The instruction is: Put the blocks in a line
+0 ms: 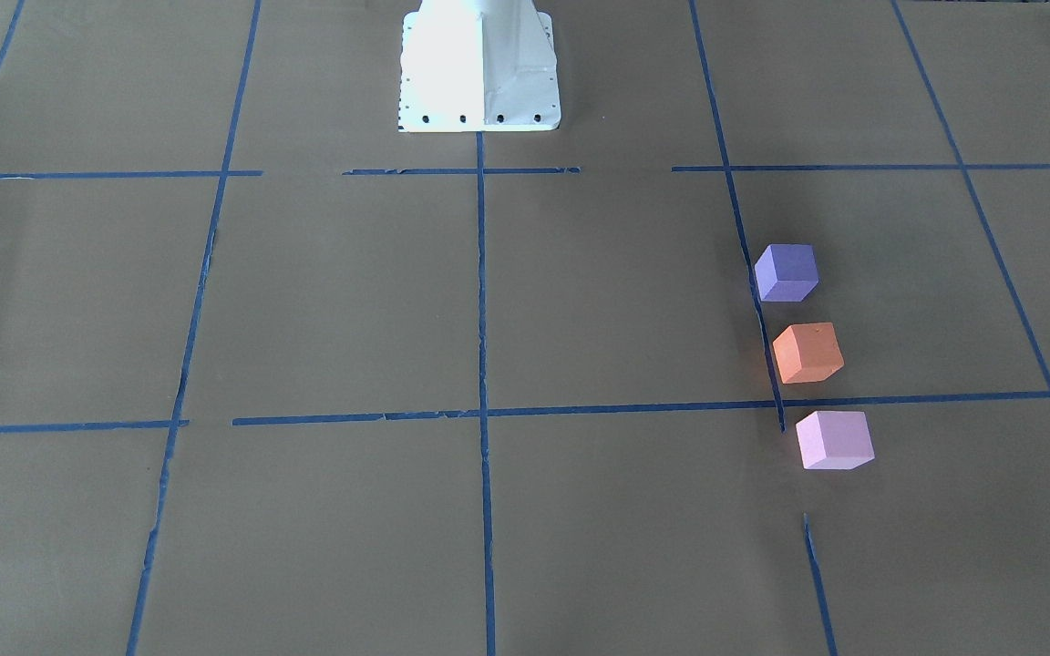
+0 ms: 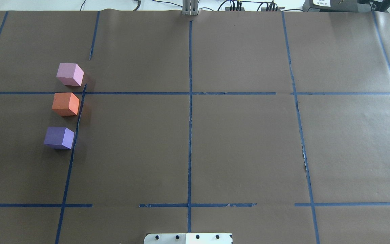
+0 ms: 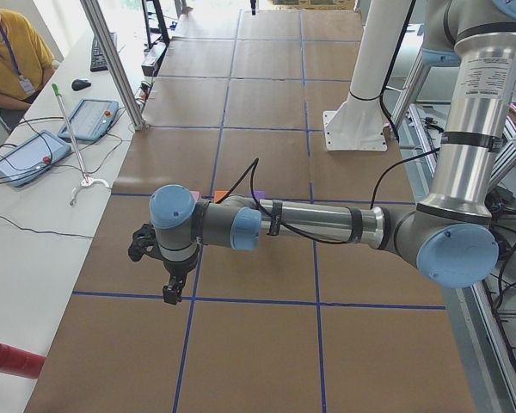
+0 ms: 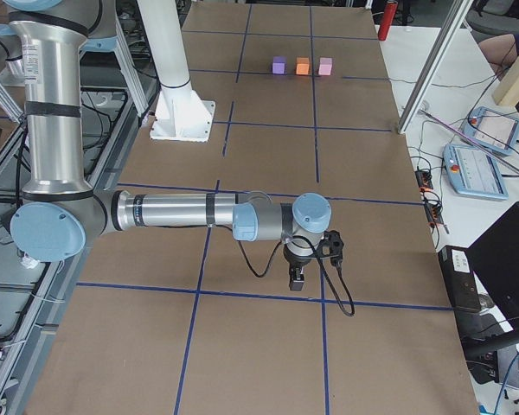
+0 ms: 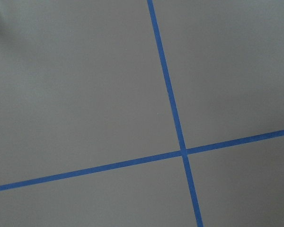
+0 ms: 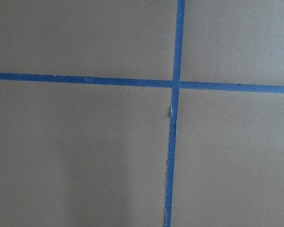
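Observation:
Three blocks stand in a line on the brown table, apart from each other, beside a blue tape line. In the overhead view they are the pale pink block [image 2: 69, 74], the orange block [image 2: 66, 104] and the violet block [image 2: 59, 138]. They also show in the front view: violet [image 1: 787, 271], orange [image 1: 808, 353], pink [image 1: 834, 440]. My left gripper [image 3: 170, 292] hangs over the table's left end, away from the blocks. My right gripper [image 4: 297, 281] hangs over the right end, far from them. I cannot tell whether either is open or shut.
Blue tape lines [image 2: 190, 112] divide the table into a grid. The robot's white base plate [image 1: 479, 91] sits at the near middle. A red tube [image 3: 13, 360], tablets [image 3: 90, 119] and cables lie on the side table by a seated operator [image 3: 9, 47].

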Tool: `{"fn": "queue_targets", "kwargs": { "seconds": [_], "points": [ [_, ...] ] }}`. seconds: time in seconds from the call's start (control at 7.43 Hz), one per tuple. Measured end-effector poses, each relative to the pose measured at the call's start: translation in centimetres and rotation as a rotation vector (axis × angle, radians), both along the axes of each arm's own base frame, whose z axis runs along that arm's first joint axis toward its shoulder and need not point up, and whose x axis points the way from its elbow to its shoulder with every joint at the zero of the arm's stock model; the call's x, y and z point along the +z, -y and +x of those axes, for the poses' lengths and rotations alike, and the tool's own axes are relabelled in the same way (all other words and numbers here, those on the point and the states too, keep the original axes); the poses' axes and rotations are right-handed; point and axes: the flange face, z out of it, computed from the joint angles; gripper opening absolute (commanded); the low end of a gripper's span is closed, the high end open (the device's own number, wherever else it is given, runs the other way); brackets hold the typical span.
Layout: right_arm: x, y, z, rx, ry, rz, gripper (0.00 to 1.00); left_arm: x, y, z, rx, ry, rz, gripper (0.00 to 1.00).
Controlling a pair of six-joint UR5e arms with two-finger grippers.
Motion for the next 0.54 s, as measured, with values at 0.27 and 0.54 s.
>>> {"fn": "queue_targets", "kwargs": {
  "seconds": [0.27, 0.54],
  "points": [
    [-0.01, 0.01, 0.00, 0.000, 0.000, 0.001, 1.00, 0.70, -0.13, -0.03, 0.000, -0.007, -0.018, 0.99],
    [-0.02, 0.01, 0.00, 0.000, 0.000, 0.001, 1.00, 1.06, -0.24, 0.07, -0.010, -0.014, -0.061, 0.98]
  ]
}}
